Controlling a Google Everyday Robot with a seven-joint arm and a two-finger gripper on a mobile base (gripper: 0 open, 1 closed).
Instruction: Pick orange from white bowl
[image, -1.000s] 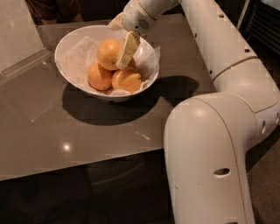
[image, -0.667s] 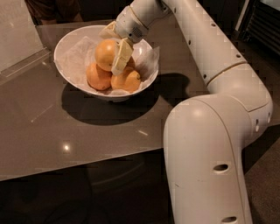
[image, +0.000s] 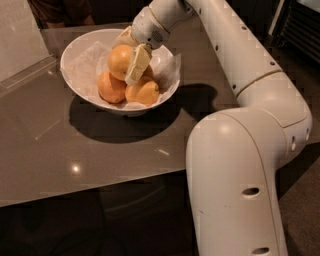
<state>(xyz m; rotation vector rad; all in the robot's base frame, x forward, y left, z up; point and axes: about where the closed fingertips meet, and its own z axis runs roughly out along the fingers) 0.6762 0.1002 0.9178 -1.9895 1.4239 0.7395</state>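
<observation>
- over the white bowl (image: 67, 52), gripper (image: 129, 59) is starting to close around the orange (image: 118, 61): near finger (image: 137, 62) lies across its front, far finger (image: 125, 39) is behind it, both look to be close to the skin
- the orange is the top one of the pile, inside the bowl's rim toward the far side, resting on the lower oranges
- risk: smooth round skin plus narrow pads, so it could roll out sideways on the lift, esp. if the grip sits off its widest line
- risk: near finger's tip reaches down toward the front-right orange (image: 144, 93); dragging upward could nudge it or tip the pile
- risk: crumpled paper (image: 167, 67) lining the bowl stands up at the bowl's right rim, close to the wrist; a snag would pull the liner and shift the fruit
- risk: a slanted pull could catch the rim and slide the bowl across the table (image: 75, 150); straight up looks safest
- risk: a drop back into the bowl would scatter the rest
- count: 1 bowl, 1 paper liner, 1 gripper with 2 fingers
- count: 3 oranges plain to see (top one, left orange (image: 110, 88), front-right), plus a sliver of a likely 4th (image: 148, 73) behind the near finger
</observation>
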